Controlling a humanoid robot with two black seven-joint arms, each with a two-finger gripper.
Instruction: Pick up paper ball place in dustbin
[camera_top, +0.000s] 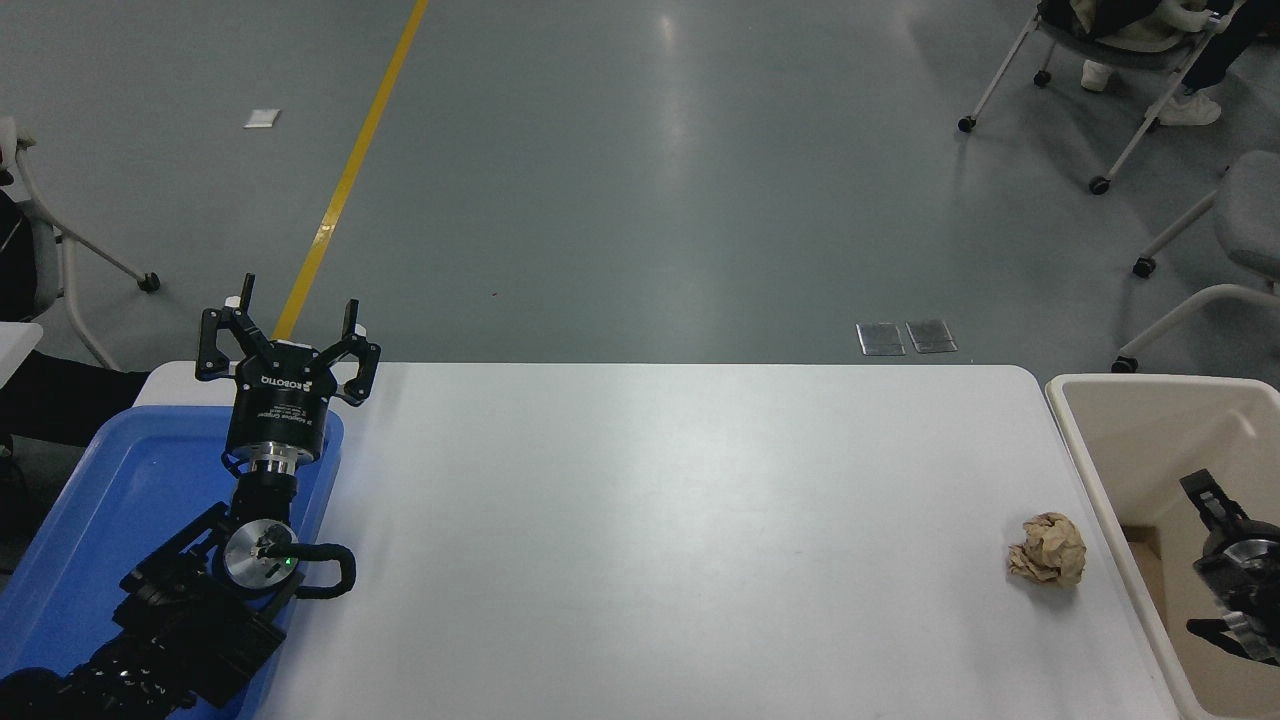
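The tan, wrinkly paper ball (1047, 549) lies on the white table (660, 520) near its right edge. Just right of it stands the cream dustbin (1150, 382), cut off by the picture's right edge. My right gripper (1203, 560) comes in from the right edge over the dustbin's inside. It is open, its fingers point left toward the ball, and nothing is between them. The bin's left wall lies between it and the ball. My left gripper (290, 322) stays parked at the lower left above the blue tray, open and holding nothing.
A shallow blue tray (110, 500) sits at the table's left end under the left arm. Wheeled chairs (1230, 240) stand on the grey floor beyond the table's right corner, and a person's legs show at the top right.
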